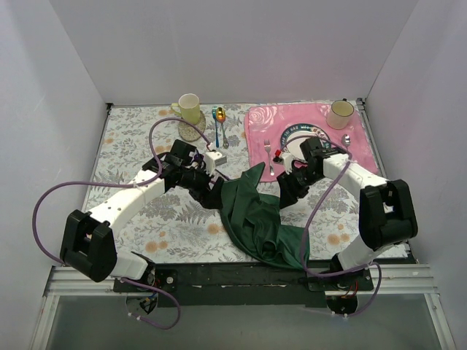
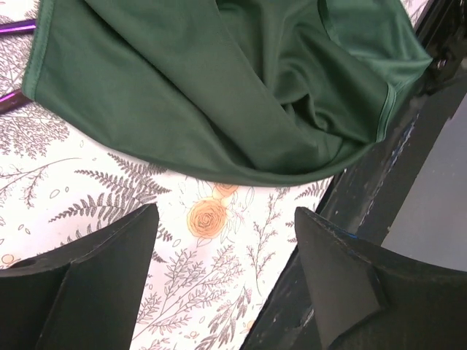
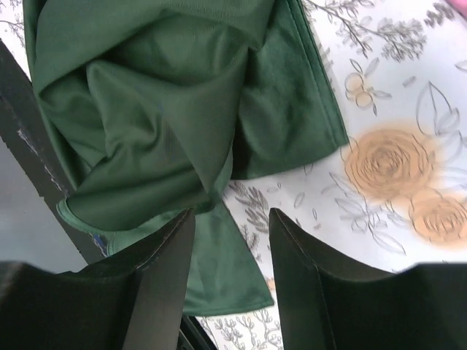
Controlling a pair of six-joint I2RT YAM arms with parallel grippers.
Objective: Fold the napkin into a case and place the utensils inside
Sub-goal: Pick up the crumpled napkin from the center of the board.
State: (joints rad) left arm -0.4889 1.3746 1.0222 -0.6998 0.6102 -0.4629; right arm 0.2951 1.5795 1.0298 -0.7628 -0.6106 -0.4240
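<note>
1 green napkin (image 1: 259, 219), crumpled – L fingers (image 2: 95, 284) wide open, empty; R fingers (image 3: 157, 284) part-open astride 1 fold.

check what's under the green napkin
The napkin lies crumpled on the floral tablecloth, its near part draped over the black edge rail. Two purple utensil handles reach its hem; whether they continue underneath is hidden by the cloth.

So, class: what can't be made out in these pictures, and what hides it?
Utensils: left wrist view shows only two purple handle ends; frame edge and napkin cut off the rest.
Right gripper: right wrist view, napkin lies beneath the jaws; a grip cannot be confirmed.
Napkin's near part: top view, it hangs over the table edge, bunched folds hiding its shape.
</note>
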